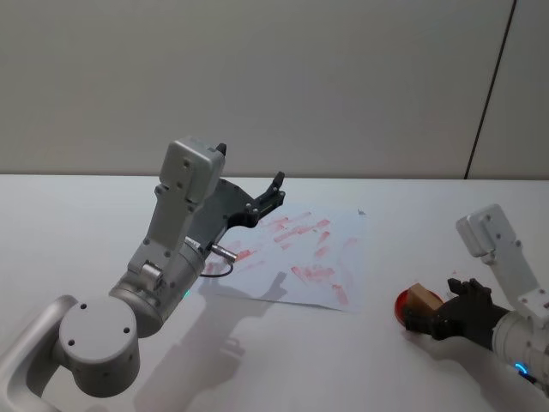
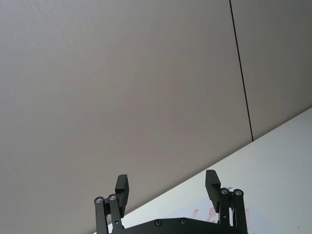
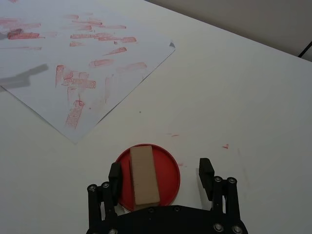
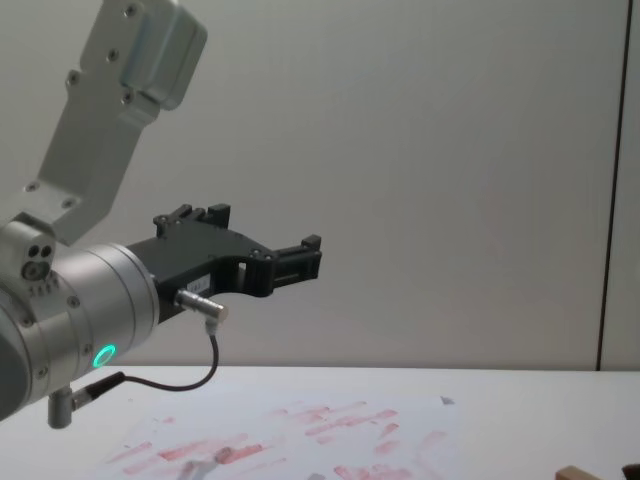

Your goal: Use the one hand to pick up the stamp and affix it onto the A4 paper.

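The stamp (image 3: 144, 174), a plain tan wooden block, lies on a round red ink pad (image 3: 168, 168) on the white table. My right gripper (image 3: 160, 175) is open and low around it, one finger close beside the block and the other well clear; nothing is clamped. In the head view the stamp (image 1: 420, 298) and right gripper (image 1: 431, 316) sit at the right front. The A4 paper (image 1: 300, 257), white with many red prints, lies flat at mid-table, to the left of the pad (image 1: 401, 306). My left gripper (image 1: 270, 196) hangs open, raised above the paper's far left part.
The left arm's big silver body (image 1: 163, 275) with a looping black cable fills the front left and casts a shadow on the paper's near edge. Bare white table (image 3: 234, 97) separates pad and paper (image 3: 73, 63). A grey wall (image 4: 450, 150) stands behind the table.
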`<state>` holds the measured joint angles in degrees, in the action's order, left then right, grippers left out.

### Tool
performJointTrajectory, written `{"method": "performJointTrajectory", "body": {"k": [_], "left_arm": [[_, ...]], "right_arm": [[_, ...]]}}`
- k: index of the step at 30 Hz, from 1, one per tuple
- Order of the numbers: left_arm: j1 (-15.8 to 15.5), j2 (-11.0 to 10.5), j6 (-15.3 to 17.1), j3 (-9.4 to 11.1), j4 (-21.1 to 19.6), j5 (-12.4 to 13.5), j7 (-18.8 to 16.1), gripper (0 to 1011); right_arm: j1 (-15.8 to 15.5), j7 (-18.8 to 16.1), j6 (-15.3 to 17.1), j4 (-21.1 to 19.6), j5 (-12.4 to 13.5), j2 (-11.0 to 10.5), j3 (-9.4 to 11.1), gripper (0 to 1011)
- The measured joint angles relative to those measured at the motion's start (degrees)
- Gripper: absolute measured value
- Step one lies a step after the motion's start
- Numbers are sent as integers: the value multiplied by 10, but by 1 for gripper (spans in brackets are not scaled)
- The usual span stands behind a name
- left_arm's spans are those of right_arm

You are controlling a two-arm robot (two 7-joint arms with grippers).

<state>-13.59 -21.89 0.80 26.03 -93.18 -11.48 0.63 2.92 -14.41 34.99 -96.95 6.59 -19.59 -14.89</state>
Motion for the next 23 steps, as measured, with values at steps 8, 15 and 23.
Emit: {"method": "performJointTrajectory", "body": {"k": [8, 15, 23], "left_arm": [[0, 0, 0, 0, 0, 0, 0, 1003], [0, 0, 0, 0, 0, 0, 0, 1002], [0, 0, 0, 0, 0, 0, 0, 1002]], "right_arm": [[0, 0, 0, 0, 0, 0, 0, 1001], [-1, 0, 1, 0, -1, 0, 0, 1001], [-1, 0, 1, 0, -1, 0, 0, 1001]]}}
